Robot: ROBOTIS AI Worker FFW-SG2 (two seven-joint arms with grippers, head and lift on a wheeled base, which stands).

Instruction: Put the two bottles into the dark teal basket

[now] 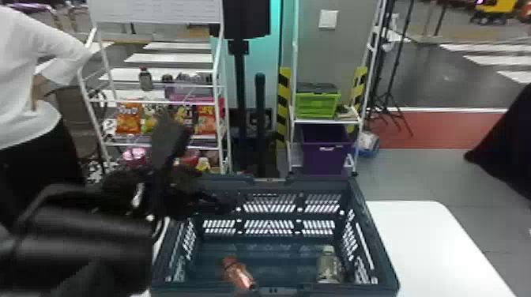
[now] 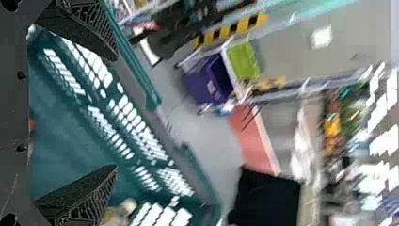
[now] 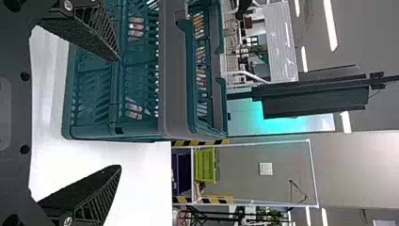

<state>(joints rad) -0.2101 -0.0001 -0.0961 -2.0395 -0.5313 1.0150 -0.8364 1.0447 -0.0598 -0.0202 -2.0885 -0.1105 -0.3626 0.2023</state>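
In the head view, the left gripper [image 1: 205, 168] is over the far left corner of the dark teal basket [image 1: 375, 237]. A reddish bottle [image 1: 237, 273] lies on the basket's floor near the front, left of the middle; a clear greenish bottle [image 1: 329, 266] lies at the front right. The left wrist view has the left gripper [image 2: 115, 114] open and holding nothing, with the basket [image 2: 61, 127] beyond its fingers and part of the pale bottle [image 2: 123, 209] inside. The right gripper [image 3: 120, 113], open and unloaded, is outside the basket [image 3: 113, 127], whose slatted wall partly hides the bottles.
A white table [image 1: 418, 237] extends right of the basket. Behind stand a rack with snack bags [image 1: 128, 118] at left, and a shelf with a green crate [image 1: 317, 104] above a purple bin [image 1: 326, 152]. A black cloth [image 1: 505, 154] hangs at the far right.
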